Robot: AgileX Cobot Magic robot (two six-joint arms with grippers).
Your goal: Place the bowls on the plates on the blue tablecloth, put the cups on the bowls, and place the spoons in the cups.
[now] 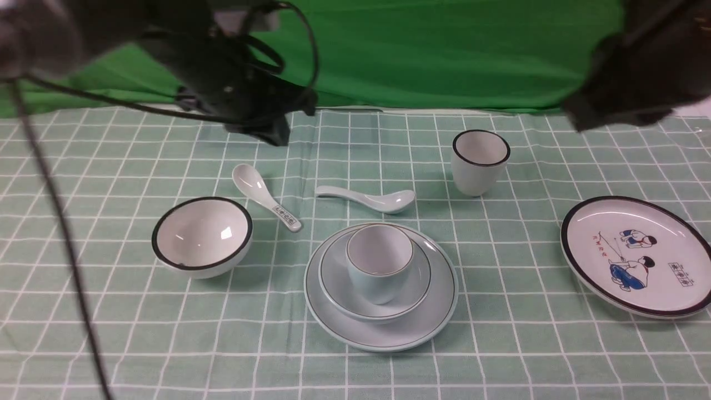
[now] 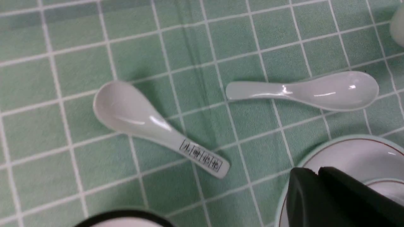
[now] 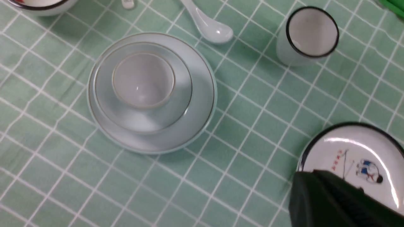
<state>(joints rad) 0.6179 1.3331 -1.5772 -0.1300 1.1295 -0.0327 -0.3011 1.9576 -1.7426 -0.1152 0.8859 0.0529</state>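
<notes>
The pale blue ceramic cup (image 1: pixel 380 250) stands in the shallow pale blue bowl (image 1: pixel 333 272) on the pale blue plate (image 1: pixel 383 339), farther from the camera than the right gripper. Just beyond it, the white ceramic spoon (image 1: pixel 256 186) lies nearest the left gripper (image 1: pixel 282 133), clenched and empty; the right gripper (image 1: pixel 580 119), also clenched, hovers above the white, black-rimmed cartoon plate (image 1: pixel 639 255).

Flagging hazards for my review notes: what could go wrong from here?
The pale cup could tip if a spoon is pushed against its rim, since it stands loose in the bowl. The left fingers might catch the marked spoon badly, as it lies flat on the cloth.
</notes>
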